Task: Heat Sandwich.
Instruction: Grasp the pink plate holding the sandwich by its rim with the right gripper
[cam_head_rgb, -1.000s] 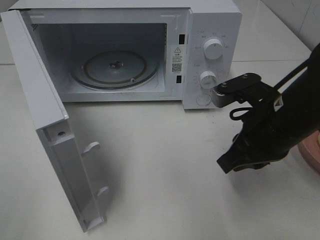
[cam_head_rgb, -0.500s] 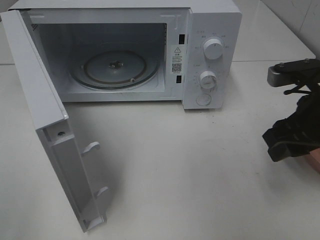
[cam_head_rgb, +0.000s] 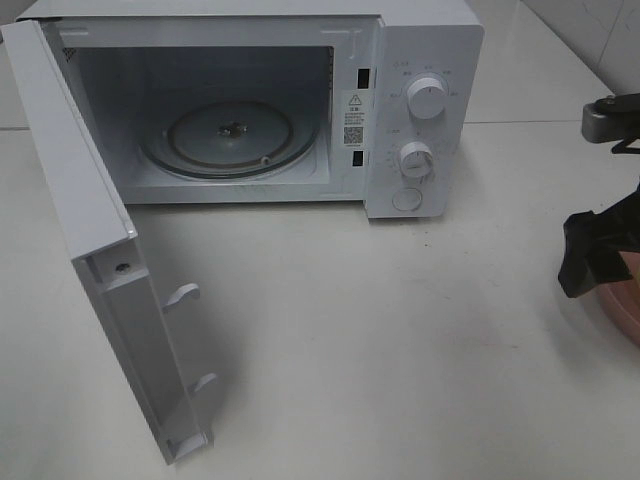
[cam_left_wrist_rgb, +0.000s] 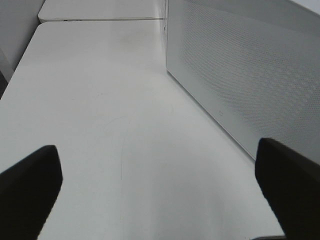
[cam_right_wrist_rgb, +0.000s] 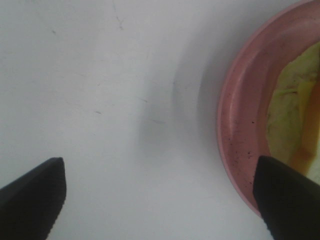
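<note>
A white microwave (cam_head_rgb: 430, 50) stands at the back of a pale surface (cam_head_rgb: 350, 350). Its door (cam_head_rgb: 80, 200) is swung wide open on the left side of the high view. Inside, a round glass turntable (cam_head_rgb: 230, 135) lies bare. Two round knobs (cam_head_rgb: 427, 97) sit one above the other on the control panel, with a round button (cam_head_rgb: 407, 200) below them.

The right gripper (cam_right_wrist_rgb: 160, 205) is at the far right edge of the high view, well apart from the microwave. Its two dark fingers (cam_right_wrist_rgb: 30, 200) are spread wide with only bare surface between them, and it grasps nothing. Just beside it sits a round salmon-pink plate (cam_right_wrist_rgb: 240, 140), partly cut off by the picture's edge. The sandwich (cam_right_wrist_rgb: 295, 110) rests on this plate, a pale yellow-green piece of which only part shows.

The left gripper (cam_left_wrist_rgb: 160, 195) appears only in its own wrist view. Its fingers also stand far apart and hold nothing. It hovers over the surface next to a white panel (cam_left_wrist_rgb: 240, 75) with a fine dotted pattern.
</note>
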